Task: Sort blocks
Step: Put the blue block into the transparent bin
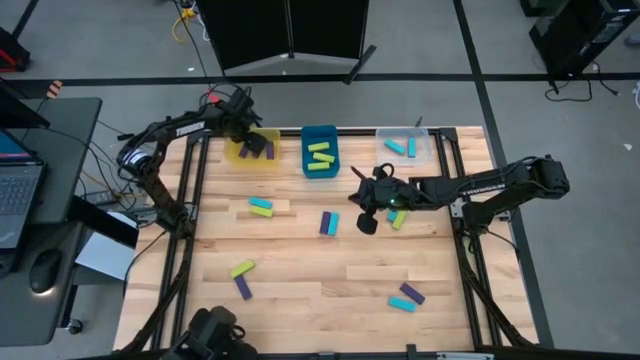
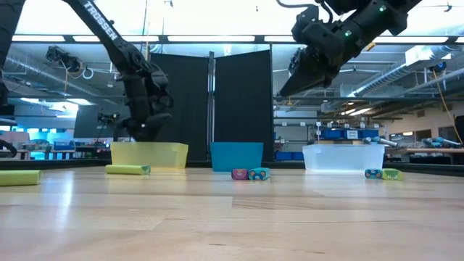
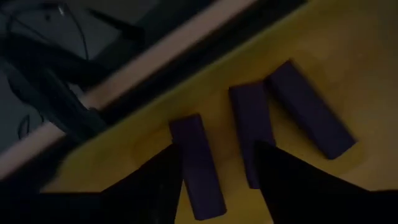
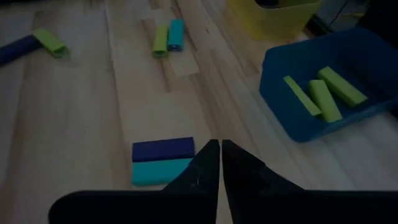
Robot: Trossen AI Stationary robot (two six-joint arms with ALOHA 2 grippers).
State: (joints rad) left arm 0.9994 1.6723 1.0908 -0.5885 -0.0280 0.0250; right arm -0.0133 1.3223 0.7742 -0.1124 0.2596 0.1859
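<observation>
Blocks sorted by colour. Three purple blocks [image 3: 252, 134] lie in the yellow bin [image 1: 243, 157], lime ones [image 4: 323, 93] in the blue bin [image 1: 320, 150], cyan ones [image 1: 400, 147] in the clear bin [image 1: 405, 146]. Loose blocks lie scattered over the counter [image 1: 320, 290]: a purple-and-cyan pair [image 1: 328, 223] at centre, a lime-and-cyan pair [image 1: 261, 206] nearer the yellow bin, a lime block [image 1: 399, 219] beside the right arm, and further pairs towards the near edge.

The left gripper [image 3: 211, 168] hangs over the yellow bin, fingers spread apart and holding nothing; a purple block lies between them on the bin floor. The right gripper [image 4: 221, 155] hovers above the centre pair, fingers pressed almost together and empty.

We judge two risks. With its fingers this close, the right gripper would strike or push the pair rather than straddle one block; and since purple and cyan touch along their length, a grasp could drag both, carrying the wrong colour to a bin. The left arm could snag the bin wall as it withdraws.

The counter is pale wood planking. Beyond it stand a black screen [image 2: 210, 109], shelving and ceiling strip lights; a desk with a laptop [image 1: 20, 190] flanks the left side.
</observation>
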